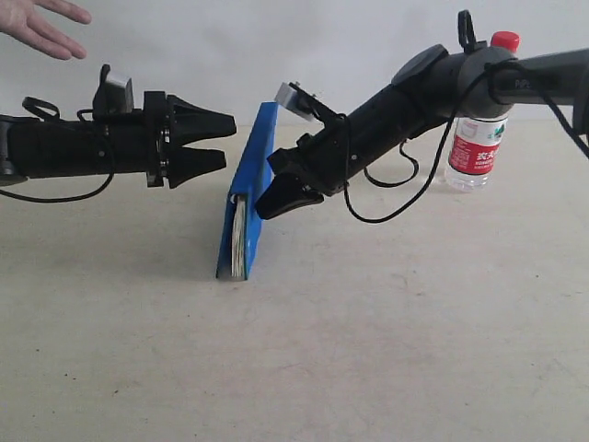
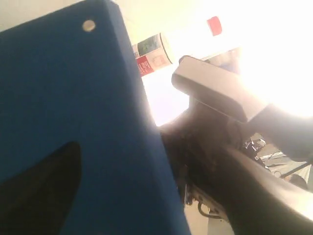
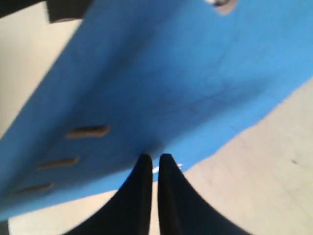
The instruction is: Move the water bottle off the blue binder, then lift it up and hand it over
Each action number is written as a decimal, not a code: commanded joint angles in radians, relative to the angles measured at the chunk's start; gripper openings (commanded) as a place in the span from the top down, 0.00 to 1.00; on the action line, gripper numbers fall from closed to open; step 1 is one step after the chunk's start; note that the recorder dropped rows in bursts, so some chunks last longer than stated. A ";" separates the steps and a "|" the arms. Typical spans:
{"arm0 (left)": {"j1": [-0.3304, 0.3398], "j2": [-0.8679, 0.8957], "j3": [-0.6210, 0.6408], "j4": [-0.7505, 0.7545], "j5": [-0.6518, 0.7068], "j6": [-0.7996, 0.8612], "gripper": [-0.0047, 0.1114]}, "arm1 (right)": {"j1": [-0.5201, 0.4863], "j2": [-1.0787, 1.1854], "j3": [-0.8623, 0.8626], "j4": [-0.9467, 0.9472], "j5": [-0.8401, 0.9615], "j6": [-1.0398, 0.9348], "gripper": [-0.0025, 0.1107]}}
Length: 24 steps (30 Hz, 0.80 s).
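Blue binder point(image 1: 259, 138) on edge; left gripper point(image 1: 230, 139) at its 9 o'clock gaping, empty; right gripper point(image 1: 262, 212) closed, seemingly touching cover

A pale beige tabletop point(image 1: 386, 368) lay beneath the left gripper point(image 1: 230, 140) and the right gripper point(image 1: 265, 208), matte and faintly mottled. A few tiny dark specks point(image 1: 64, 376) dotted it well below the left gripper, on the near side. Behind both grippers rose a plain white wall point(image 1: 276, 46). Above the left gripper and back along its arm, well apart from it, a person's hand point(image 1: 41, 28) reached in at the corner of the exterior view, fingers stretched out and touching nothing.
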 commanded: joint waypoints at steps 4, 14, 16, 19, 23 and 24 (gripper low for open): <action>0.001 -0.001 -0.066 0.105 0.004 -0.053 0.35 | 0.000 -0.012 -0.001 0.115 0.035 -0.078 0.98; 0.001 -0.001 -0.169 0.296 -0.069 -0.150 0.35 | 0.000 -0.012 -0.001 0.285 0.083 -0.174 0.98; 0.001 -0.001 -0.198 0.327 -0.074 -0.176 0.35 | 0.000 -0.012 -0.001 0.296 0.083 -0.183 0.98; 0.001 -0.001 -0.245 0.376 -0.074 -0.222 0.35 | 0.000 -0.012 -0.001 0.296 0.083 -0.183 0.98; -0.001 -0.001 -0.297 0.458 -0.078 -0.281 0.35 | 0.004 -0.012 -0.001 0.296 0.083 -0.186 0.98; -0.001 -0.001 -0.313 0.498 -0.083 -0.300 0.35 | 0.008 -0.009 -0.001 0.296 0.077 -0.186 0.98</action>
